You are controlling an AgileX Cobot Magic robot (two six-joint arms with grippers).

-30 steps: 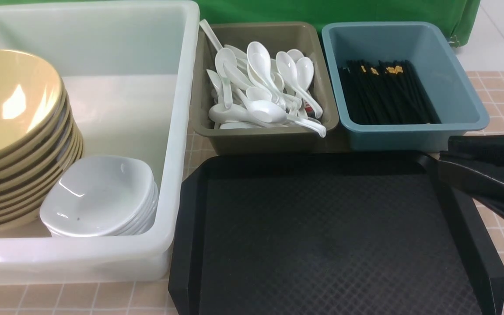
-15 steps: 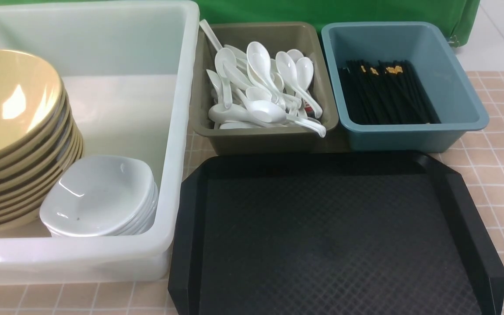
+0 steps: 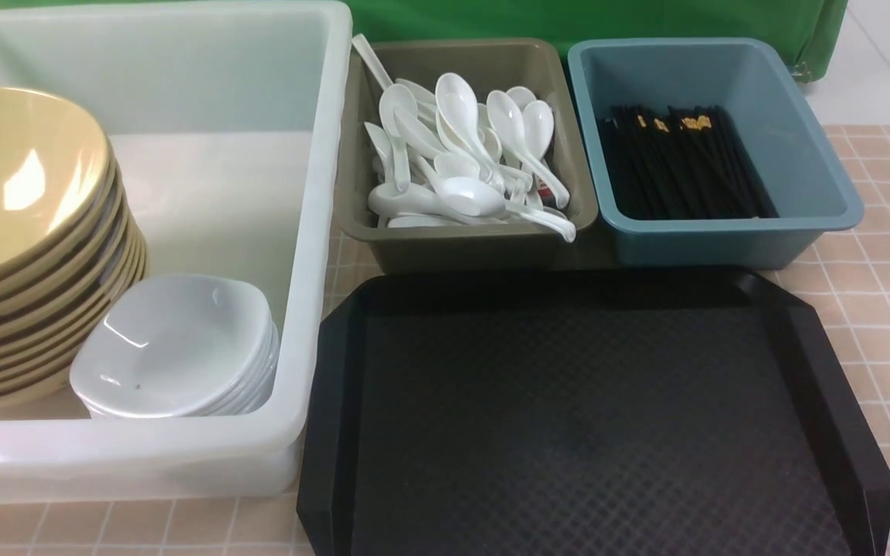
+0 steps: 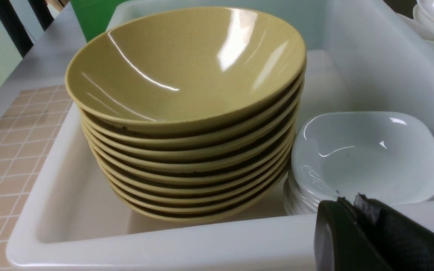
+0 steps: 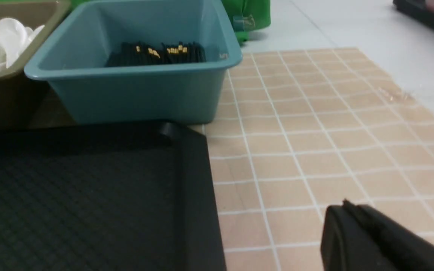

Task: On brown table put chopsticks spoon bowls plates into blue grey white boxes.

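Resting on the brown table [image 3: 878, 286]: white box [image 3: 314, 232] containing stacked bowls [image 3: 20, 232] and plates [image 3: 174, 347]; grey box [image 3: 476, 251] containing spoons [image 3: 453, 154]; blue box [image 3: 723, 239] containing chopsticks [image 3: 677, 166]. Up in the air: left gripper [image 4: 349, 210] and right gripper [image 5: 347, 216] fully closed, empty.

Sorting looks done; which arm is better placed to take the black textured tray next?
Right, probably: the right pincer hangs beside the black textured tray's edge; the left pincer sits at the large translucent white tub.
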